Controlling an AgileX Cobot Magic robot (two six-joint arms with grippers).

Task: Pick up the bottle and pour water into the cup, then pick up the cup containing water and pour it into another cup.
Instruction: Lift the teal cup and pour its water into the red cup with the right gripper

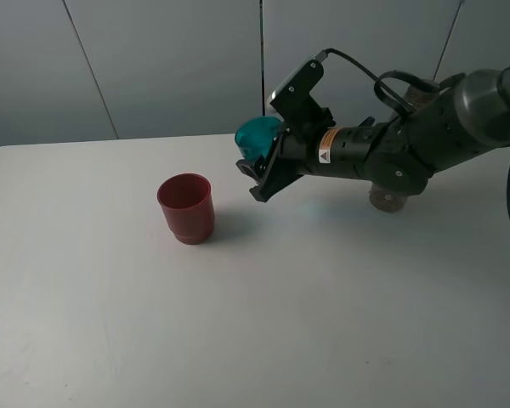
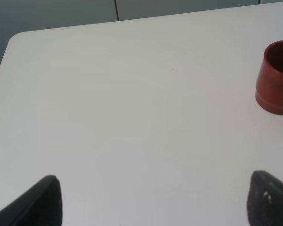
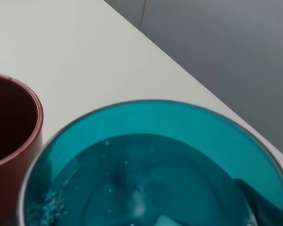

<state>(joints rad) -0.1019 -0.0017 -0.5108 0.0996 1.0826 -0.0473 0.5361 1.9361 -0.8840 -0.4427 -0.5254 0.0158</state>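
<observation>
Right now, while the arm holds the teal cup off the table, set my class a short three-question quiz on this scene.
1. True or false: the red cup stands upright on the table.
2. Which side's gripper holds the teal cup? A. left B. right C. neither
3. Fill in: seen from the right wrist, the teal cup contains ___.
Key: 1 true; 2 B, the right gripper; 3 water.
</observation>
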